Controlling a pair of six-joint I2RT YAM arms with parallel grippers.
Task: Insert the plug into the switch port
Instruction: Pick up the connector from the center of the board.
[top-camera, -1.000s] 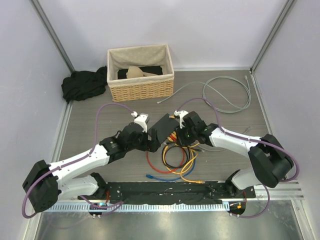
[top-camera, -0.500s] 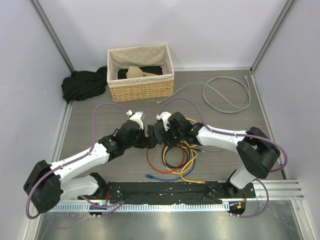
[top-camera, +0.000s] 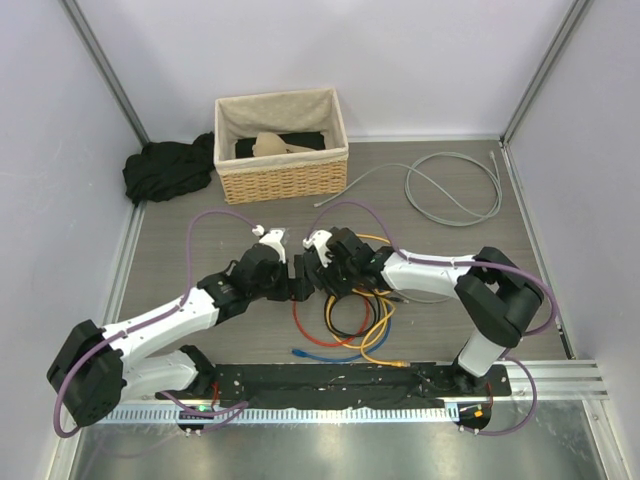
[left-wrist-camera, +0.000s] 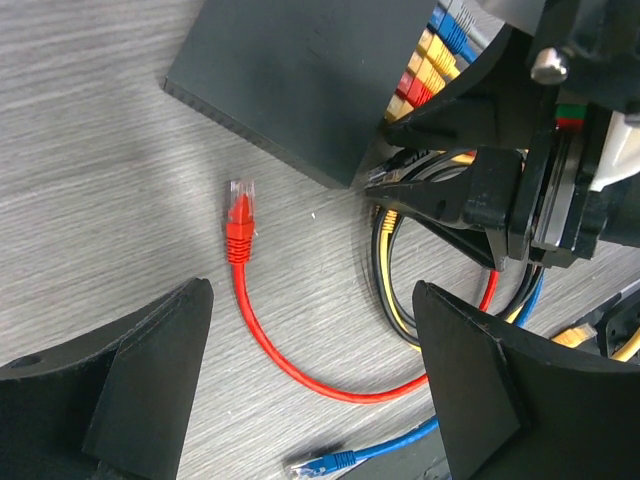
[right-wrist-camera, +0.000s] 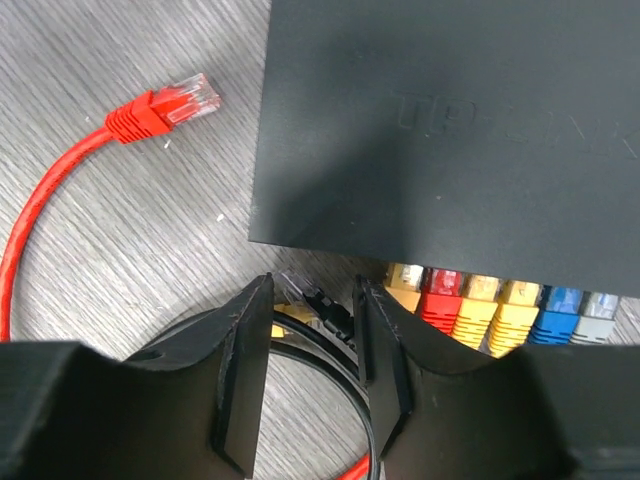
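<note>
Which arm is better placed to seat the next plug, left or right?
Right. The right gripper straddles a black plug at the socket edge of the switch, beside the filled ports. The left gripper hangs open above the loose red plug, away from the sockets, and would need a pickup first.

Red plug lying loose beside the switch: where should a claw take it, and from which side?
Grip the red plug by its boot, just behind the clear tip, coming straight down and closing across its sides. It lies flat on the table, apart from the switch and the coiled cables, so both flanks look free; a bare tip can still enter a port.
</note>
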